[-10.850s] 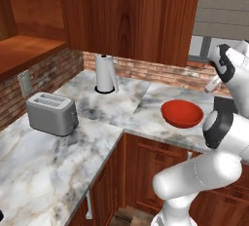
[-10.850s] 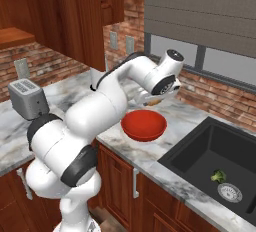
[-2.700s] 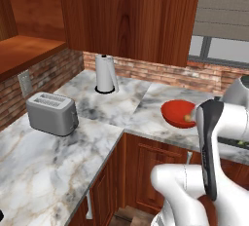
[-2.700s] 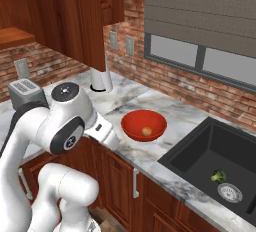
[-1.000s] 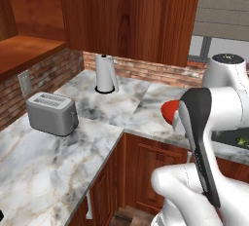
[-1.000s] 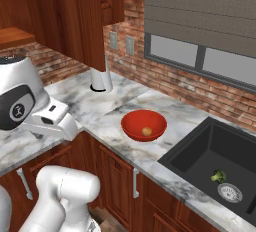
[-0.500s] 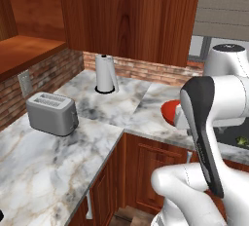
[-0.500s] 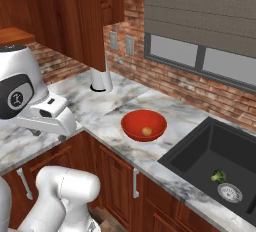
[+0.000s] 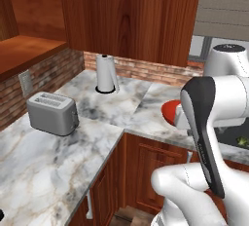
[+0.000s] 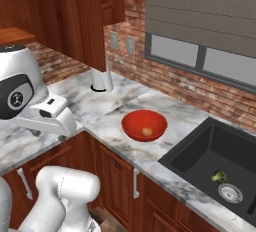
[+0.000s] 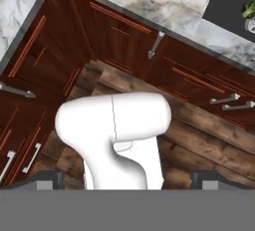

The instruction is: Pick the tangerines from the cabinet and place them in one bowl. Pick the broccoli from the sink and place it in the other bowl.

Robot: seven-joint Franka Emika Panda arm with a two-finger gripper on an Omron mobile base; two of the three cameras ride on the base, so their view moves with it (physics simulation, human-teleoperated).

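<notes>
My fingers are spread wide and empty, aimed down at the floor, far from the work. Almost still, I am well clear of the black matte sink's rim. The small green broccoli floret (image 10: 217, 176) lies on the basin floor beside the silver drain (image 10: 230, 193); its stem direction is too small to judge. One small tan-brown round item (image 10: 147, 132) sits in the glossy red bowl (image 10: 135, 121) on the marble tabletop (image 10: 105, 107).

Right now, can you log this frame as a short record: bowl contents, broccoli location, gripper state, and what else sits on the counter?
bowl: red bowl on the marble counter, left of the sink
bowl contents: one small tan-brown round item
broccoli: broccoli in the sink basin, beside the silver drain
gripper: open, holding nothing, facing down at the floor and lower cabinet fronts
other counter items: toaster, white paper towel roll
task status: broccoli not yet moved
</notes>
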